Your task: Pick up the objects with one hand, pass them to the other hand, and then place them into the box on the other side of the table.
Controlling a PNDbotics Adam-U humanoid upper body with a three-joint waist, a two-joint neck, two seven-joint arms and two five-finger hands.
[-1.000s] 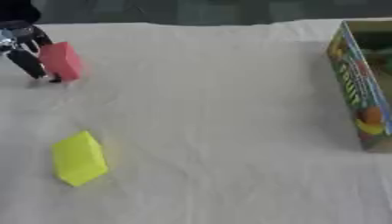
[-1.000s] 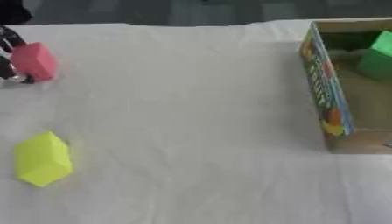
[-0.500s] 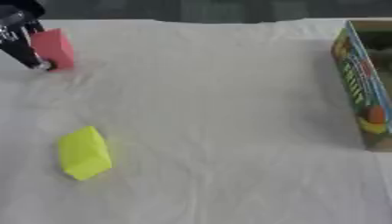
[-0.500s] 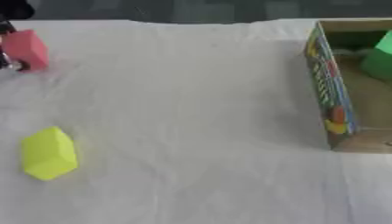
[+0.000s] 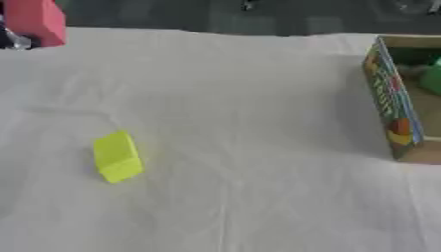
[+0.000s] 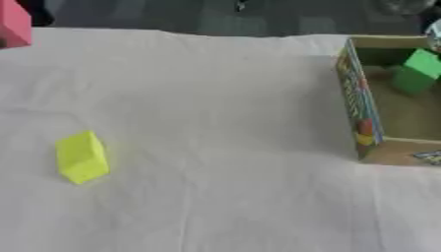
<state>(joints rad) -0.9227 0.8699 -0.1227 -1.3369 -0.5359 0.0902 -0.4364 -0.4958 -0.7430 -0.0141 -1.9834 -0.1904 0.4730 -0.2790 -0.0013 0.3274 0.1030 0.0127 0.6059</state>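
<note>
While the yellow block (image 5: pixel 116 156) lies alone on the white cloth (image 5: pixel 241 123) near the left edge of the desk, the pink block (image 5: pixel 36 21) is up at the far left corner. A bit of the left hand (image 5: pixel 10 40) shows dark beside the pink block, right at the edge of the view. It is touching the block, but how its fingers are set cannot be told. The pink block looks lifted off the cloth. The box (image 6: pixel 362 113) sits at the right edge of the desk, with its bright side wall turned to the middle. A green block (image 6: pixel 417 71) lies inside the box, near its far end. A bit of the right hand shows at the right edge of the view.
</note>
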